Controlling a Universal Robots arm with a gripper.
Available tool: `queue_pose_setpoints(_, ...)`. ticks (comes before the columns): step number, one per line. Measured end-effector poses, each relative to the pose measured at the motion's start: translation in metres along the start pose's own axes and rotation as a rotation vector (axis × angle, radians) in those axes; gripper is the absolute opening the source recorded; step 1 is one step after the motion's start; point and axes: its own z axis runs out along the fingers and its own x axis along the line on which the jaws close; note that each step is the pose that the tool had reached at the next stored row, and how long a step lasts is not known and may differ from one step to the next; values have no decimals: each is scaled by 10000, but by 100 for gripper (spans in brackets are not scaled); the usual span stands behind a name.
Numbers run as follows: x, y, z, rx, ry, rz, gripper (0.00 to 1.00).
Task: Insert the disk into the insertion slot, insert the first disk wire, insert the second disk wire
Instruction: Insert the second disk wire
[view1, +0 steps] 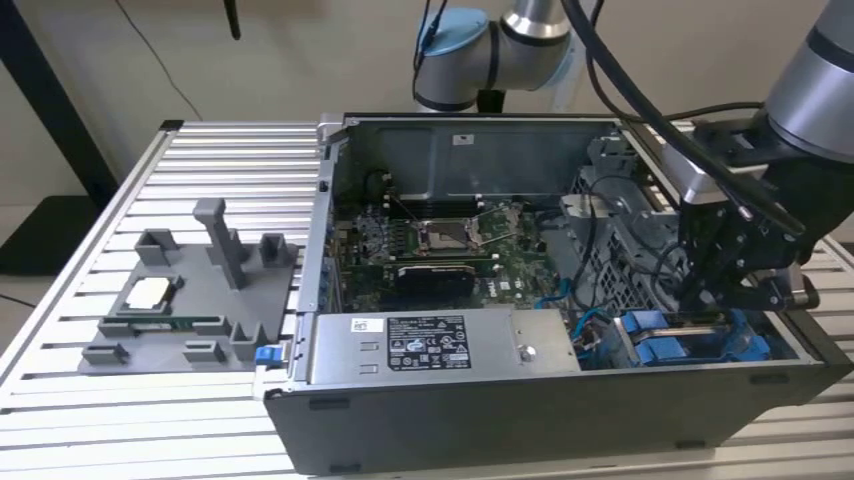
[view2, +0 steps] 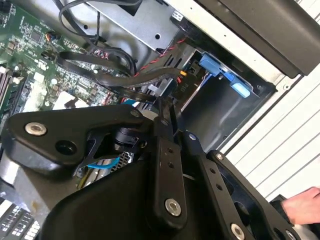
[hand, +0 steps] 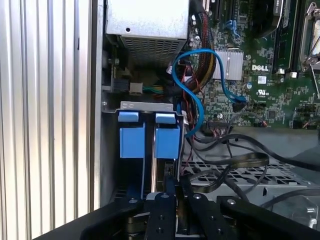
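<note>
The end effector (hand: 172, 187), fingers together, hangs over the disk (hand: 166, 142) seated edge-up in the insertion slot (hand: 150, 106).

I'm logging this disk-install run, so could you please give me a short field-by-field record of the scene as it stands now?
Workpiece: open computer case on a slatted table
Gripper: gripper lowered inside the case's drive cage, at the exterior view's right
Disk: blue carrier frames stand in the cage beside the gripper
Cables: blue cable loops from the motherboard toward the cage
Other items: grey parts tray on the table at the exterior view's left
</note>
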Motion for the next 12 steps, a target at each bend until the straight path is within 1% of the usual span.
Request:
queue_pose_setpoints(4,1,0,17,49,15,54,16)
queue_pose_setpoints(12,3,-11,32,70,28,91,16)
